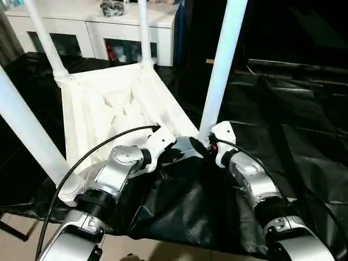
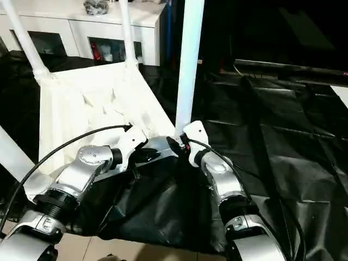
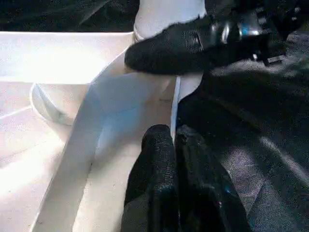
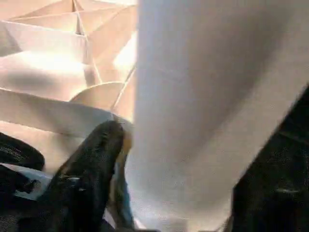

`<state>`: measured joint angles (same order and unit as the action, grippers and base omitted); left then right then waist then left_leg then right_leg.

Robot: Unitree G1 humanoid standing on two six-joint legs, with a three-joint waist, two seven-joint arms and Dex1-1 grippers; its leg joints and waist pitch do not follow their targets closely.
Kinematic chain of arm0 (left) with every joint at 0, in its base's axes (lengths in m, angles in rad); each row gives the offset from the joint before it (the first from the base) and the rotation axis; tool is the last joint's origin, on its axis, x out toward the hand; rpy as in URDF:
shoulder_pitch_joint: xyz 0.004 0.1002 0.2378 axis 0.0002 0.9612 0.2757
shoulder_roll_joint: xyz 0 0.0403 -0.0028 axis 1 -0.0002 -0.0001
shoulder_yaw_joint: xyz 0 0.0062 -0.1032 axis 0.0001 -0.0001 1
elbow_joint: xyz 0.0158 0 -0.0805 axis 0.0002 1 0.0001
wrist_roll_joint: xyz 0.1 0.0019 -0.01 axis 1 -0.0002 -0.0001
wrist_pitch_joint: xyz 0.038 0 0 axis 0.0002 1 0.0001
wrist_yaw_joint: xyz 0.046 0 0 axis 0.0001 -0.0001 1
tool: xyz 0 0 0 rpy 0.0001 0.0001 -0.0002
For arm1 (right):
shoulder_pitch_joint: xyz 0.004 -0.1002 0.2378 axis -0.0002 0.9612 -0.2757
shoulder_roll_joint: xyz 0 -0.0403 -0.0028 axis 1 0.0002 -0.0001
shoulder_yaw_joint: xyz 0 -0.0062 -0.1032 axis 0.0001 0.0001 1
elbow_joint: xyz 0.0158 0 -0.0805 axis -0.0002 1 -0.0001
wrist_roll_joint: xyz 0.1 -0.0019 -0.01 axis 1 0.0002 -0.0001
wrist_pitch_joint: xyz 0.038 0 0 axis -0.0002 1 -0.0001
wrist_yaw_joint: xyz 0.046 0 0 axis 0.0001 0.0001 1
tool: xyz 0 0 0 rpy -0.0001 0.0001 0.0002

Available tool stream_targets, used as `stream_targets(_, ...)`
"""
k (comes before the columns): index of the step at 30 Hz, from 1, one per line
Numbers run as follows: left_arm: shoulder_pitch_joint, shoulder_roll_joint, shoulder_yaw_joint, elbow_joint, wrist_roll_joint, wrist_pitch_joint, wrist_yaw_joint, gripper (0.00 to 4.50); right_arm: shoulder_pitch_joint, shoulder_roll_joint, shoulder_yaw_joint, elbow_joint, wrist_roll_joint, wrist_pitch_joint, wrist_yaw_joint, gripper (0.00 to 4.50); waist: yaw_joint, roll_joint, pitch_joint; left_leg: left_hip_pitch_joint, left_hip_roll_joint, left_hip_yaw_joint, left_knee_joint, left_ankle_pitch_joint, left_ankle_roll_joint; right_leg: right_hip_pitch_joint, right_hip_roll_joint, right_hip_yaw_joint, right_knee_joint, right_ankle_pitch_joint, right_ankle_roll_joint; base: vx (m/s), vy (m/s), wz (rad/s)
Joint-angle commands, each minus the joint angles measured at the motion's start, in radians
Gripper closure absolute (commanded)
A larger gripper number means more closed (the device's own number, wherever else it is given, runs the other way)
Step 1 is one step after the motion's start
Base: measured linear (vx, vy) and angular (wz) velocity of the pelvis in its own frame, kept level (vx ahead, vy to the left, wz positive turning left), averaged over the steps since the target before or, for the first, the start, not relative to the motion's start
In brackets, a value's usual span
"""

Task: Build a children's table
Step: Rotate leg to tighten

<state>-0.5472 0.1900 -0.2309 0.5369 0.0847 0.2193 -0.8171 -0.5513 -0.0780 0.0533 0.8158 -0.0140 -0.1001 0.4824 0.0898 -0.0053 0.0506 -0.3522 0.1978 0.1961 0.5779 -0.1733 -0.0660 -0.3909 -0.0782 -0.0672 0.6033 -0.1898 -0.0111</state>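
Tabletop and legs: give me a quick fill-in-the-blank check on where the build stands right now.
1. The tabletop lies with its ribbed underside facing ____.
2. The number of legs standing in corner sockets is ____.
3. The right gripper is at the base of the near right leg, and its fingers stand one on ____ side of it.
4. The left gripper's fingers are ____.

Missing words: up; four; each; shut
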Motion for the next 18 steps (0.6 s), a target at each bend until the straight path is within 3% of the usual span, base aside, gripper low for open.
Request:
stream_targets(1, -0.003, -0.032, -0.024, -0.035, -0.017, -0.028, 0.015, 4.5, 0.022, 0.061, 0.117, 0.001, -0.015, -0.012, 0.176, 0.92, -0.002, -0.005, -0.048, 0.013, 0.037, -0.034, -0.082, -0.397, -0.002, 0.017, -0.077, 0.043, -0.109, -0.521, -0.103, 0.0, 0.0, 0.0)
stream_targets(2, 0.003, -0.022, -0.027, -0.045, -0.021, -0.034, -0.007, 4.5, 0.022, 0.05, 0.114, -0.006, -0.008, -0.019, 0.192, 0.65, -0.002, -0.006, -0.05, 0.01, 0.037, -0.033, -0.082, -0.385, 0.006, 0.021, -0.079, 0.043, -0.106, -0.493, -0.11, 0.0, 0.0, 0.0)
stream_targets(6, 0.029, 0.039, -0.044, -0.08, -0.043, -0.073, -0.132, 4.5, 0.02, -0.013, 0.115, -0.024, 0.017, -0.045, 0.31, 0.65, 0.0, -0.006, -0.059, -0.001, 0.04, -0.027, -0.08, -0.294, 0.026, 0.032, -0.075, 0.048, -0.083, -0.305, -0.161, 0.0, 0.0, 0.0)
stream_targets(7, 0.036, 0.07, -0.048, -0.092, -0.06, -0.081, -0.201, 4.5, 0.025, -0.05, 0.127, -0.042, 0.033, -0.056, 0.408, 0.65, -0.001, -0.007, -0.06, -0.003, 0.038, -0.023, -0.075, -0.262, 0.04, 0.034, -0.072, 0.049, -0.078, -0.244, -0.181, 0.0, 0.0, 0.0)
stream_targets(8, 0.036, 0.084, -0.05, -0.094, -0.065, -0.081, -0.228, 4.5, 0.029, -0.068, 0.135, -0.052, 0.04, -0.058, 0.455, 0.65, 0.001, -0.002, -0.062, -0.004, 0.036, -0.021, -0.07, -0.238, 0.05, 0.037, -0.072, 0.049, -0.073, -0.203, -0.196, 0.053, -0.017, 0.0)
stream_targets(11, 0.028, 0.121, -0.049, -0.081, -0.071, -0.094, -0.279, 4.5, 0.038, -0.118, 0.152, -0.082, 0.061, -0.059, 0.577, 0.65, 0.008, -0.004, -0.069, -0.006, 0.035, -0.014, -0.06, -0.166, 0.079, 0.043, -0.066, 0.047, -0.057, -0.079, -0.233, 0.054, -0.026, 0.01)
stream_targets(12, 0.024, 0.13, -0.047, -0.077, -0.072, -0.097, -0.291, 4.5, 0.04, -0.131, 0.151, -0.089, 0.069, -0.054, 0.614, 0.79, 0.013, -0.01, -0.068, -0.008, 0.036, -0.01, -0.055, -0.126, 0.105, 0.042, -0.064, 0.046, -0.049, -0.012, -0.254, 0.0, 0.0, 0.0)
stream_targets(13, 0.022, 0.137, -0.046, -0.075, -0.077, -0.099, -0.309, 4.5, 0.043, -0.142, 0.151, -0.097, 0.079, -0.043, 0.649, 0.79, 0.015, -0.015, -0.068, -0.007, 0.036, -0.009, -0.053, -0.123, 0.109, 0.041, -0.065, 0.046, -0.047, -0.009, -0.257, 0.0, 0.0, 0.0)
stream_targets(17, 0.018, 0.161, -0.043, -0.081, -0.099, -0.092, -0.371, 4.5, 0.049, -0.171, 0.161, -0.118, 0.091, -0.023, 0.743, 1.13, 0.03, -0.01, -0.063, -0.001, 0.04, -0.01, -0.057, -0.159, 0.099, 0.037, -0.067, 0.044, -0.055, -0.11, -0.244, 0.0, 0.0, 0.0)
stream_targets(18, 0.017, 0.172, -0.044, -0.085, -0.107, -0.087, -0.398, 4.5, 0.046, -0.178, 0.168, -0.118, 0.095, -0.02, 0.774, 1.22, 0.032, -0.009, -0.061, 0.002, 0.042, -0.01, -0.059, -0.182, 0.083, 0.034, -0.067, 0.045, -0.059, -0.153, -0.237, 0.0, 0.0, 0.0)
